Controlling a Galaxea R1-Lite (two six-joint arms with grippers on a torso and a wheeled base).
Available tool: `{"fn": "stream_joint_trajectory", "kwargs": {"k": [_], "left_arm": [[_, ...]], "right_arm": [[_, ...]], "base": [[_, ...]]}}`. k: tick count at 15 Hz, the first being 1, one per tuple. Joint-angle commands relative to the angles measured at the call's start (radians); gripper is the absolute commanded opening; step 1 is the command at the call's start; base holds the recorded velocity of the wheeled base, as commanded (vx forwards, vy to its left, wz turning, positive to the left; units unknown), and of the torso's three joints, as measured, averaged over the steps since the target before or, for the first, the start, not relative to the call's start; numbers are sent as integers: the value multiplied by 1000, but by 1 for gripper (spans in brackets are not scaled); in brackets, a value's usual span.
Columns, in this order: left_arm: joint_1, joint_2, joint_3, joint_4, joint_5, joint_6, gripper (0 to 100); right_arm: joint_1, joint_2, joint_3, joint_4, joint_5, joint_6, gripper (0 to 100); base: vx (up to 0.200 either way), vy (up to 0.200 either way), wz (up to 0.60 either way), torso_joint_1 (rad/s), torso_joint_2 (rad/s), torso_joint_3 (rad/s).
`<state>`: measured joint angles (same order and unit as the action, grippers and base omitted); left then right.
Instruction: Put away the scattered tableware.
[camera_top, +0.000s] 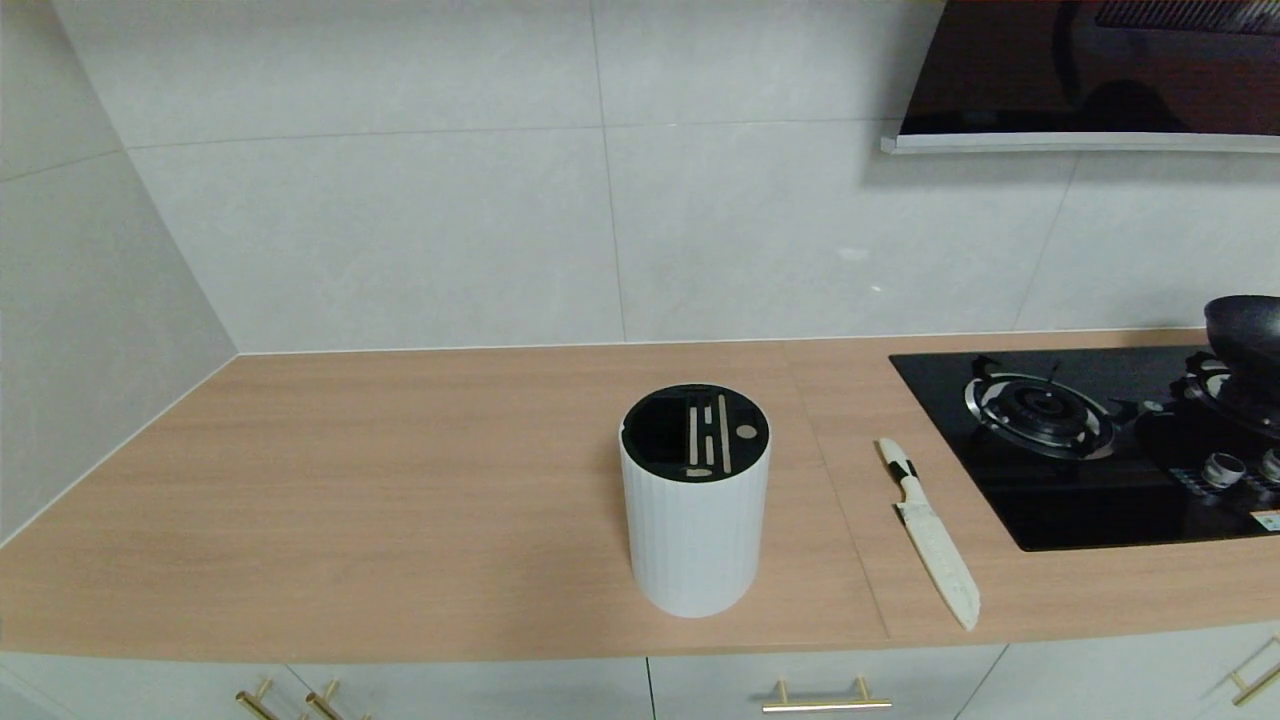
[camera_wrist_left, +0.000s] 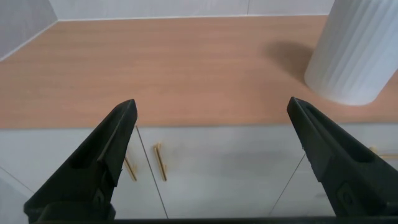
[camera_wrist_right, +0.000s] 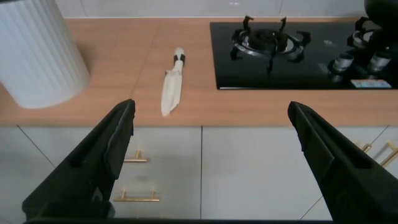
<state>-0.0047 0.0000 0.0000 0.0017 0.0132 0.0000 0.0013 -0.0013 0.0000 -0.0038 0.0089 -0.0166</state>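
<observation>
A white ribbed cylindrical knife holder with a black slotted top stands near the counter's front edge; it also appears as the holder and the holder in the wrist views. A white knife with a black band on its handle lies flat to the holder's right, blade toward the front edge, seen too as the knife. My left gripper is open, hanging in front of the counter edge, left of the holder. My right gripper is open, off the counter front, facing the knife.
A black gas hob with burners and knobs takes up the counter's right end, with a dark pan on the far burner. A range hood hangs above. Cabinet fronts with gold handles sit under the wooden counter.
</observation>
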Motion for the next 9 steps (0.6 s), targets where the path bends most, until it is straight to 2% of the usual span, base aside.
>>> {"fn": "stream_joint_trajectory", "kwargs": {"k": [1,4,9], "left_arm": [[0,2,0,0,1,0,100],[0,0,0,0,1,0,100],[0,0,0,0,2,0,100]], "right_arm": [[0,1,0,-1,0,0,100],[0,1,0,-1,0,0,100],[0,1,0,-1,0,0,100]], "base": [[0,0,0,198,-393,-207],[0,0,0,186,-370,-193],[0,0,0,10,-19,-11]]}}
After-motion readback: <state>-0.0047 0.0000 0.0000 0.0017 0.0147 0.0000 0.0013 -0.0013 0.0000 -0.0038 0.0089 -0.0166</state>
